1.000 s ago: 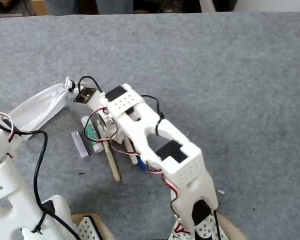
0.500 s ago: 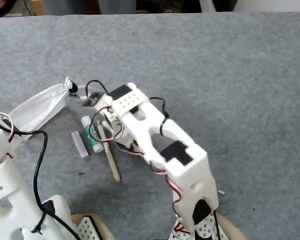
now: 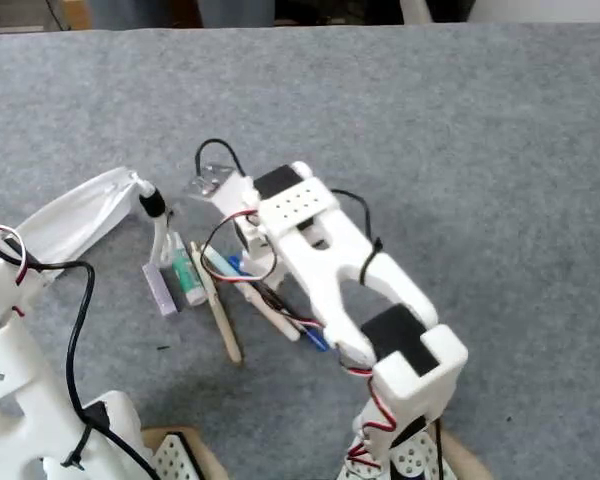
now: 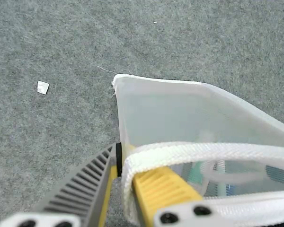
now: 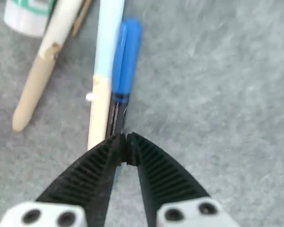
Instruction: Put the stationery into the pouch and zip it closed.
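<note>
From above: the white pouch lies stretched out with nothing loaded yet. The purple eraser, glue stick and wooden stick all sit on the grey felt, just beside the right arm's wrist.

Left wrist view: the left gripper is clamped on the pouch's edge, holding it up, and the mouth looks open.

Right wrist view: the right gripper is pinched almost shut, seemingly on the dark end of the blue pen. A cream pen lies touching alongside it. I'd say all the loading and the zipping are left to do.
</note>
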You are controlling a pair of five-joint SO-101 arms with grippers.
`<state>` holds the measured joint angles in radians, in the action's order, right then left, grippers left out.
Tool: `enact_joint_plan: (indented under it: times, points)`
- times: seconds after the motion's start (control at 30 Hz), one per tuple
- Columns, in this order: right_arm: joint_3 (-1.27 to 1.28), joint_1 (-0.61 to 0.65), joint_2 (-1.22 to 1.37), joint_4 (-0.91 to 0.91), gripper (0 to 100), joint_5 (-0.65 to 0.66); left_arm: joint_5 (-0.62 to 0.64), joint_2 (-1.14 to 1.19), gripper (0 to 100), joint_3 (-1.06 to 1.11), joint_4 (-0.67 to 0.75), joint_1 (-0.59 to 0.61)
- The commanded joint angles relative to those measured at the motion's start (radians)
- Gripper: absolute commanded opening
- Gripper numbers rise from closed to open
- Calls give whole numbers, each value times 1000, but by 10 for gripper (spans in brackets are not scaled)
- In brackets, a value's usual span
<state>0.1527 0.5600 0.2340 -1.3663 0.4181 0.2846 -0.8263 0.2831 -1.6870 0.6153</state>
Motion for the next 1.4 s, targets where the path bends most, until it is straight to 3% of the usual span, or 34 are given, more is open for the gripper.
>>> enact_joint_plan:
  times: [0.0, 0.17, 0.67, 1.1, 1.23, 1.37]
  points:
    - [1, 46, -50, 63, 29, 2, 5, -9, 28, 1, 23, -2]
    - [-5, 80, -18, 114, 108, 2, 5, -9, 28, -2, 23, -2]
    - [-418, 81, 404, -37, 96, 2, 5, -9, 28, -1, 23, -2]
    - [-433, 81, 515, -32, 94, 2, 5, -9, 28, -2, 23, -1]
    - [-433, 77, 496, -32, 9, -9, 5, -9, 28, -2, 23, -1]
    - [-433, 66, 470, -37, 11, -34, 5, -9, 28, -1, 23, -2]
